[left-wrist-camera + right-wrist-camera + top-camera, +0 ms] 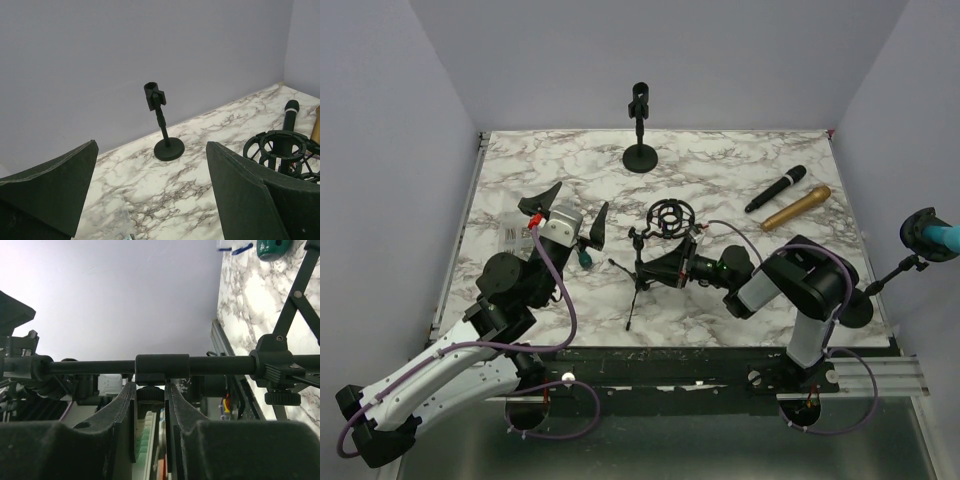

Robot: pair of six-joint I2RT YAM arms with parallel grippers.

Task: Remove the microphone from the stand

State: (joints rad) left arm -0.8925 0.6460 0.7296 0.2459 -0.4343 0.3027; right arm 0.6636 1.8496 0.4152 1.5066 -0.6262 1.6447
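Note:
A black tripod stand (655, 268) with an empty ring shock mount (671, 215) stands mid-table. My right gripper (692, 268) is shut on the stand; in the right wrist view its fingers (127, 405) clamp a small knob (150, 394) under the pole's collar (162, 365). A black microphone (775, 188) and a gold microphone (797, 207) lie on the marble at the right back. My left gripper (570, 215) is open and empty, left of the shock mount, which also shows in the left wrist view (280, 150).
A round-base stand (640, 130) with an empty clip stands at the back centre, seen too in the left wrist view (162, 130). A boom stand with a teal-headed microphone (925, 230) is at the right edge. A clear plastic box (513, 235) and a small green object (585, 258) lie near my left gripper.

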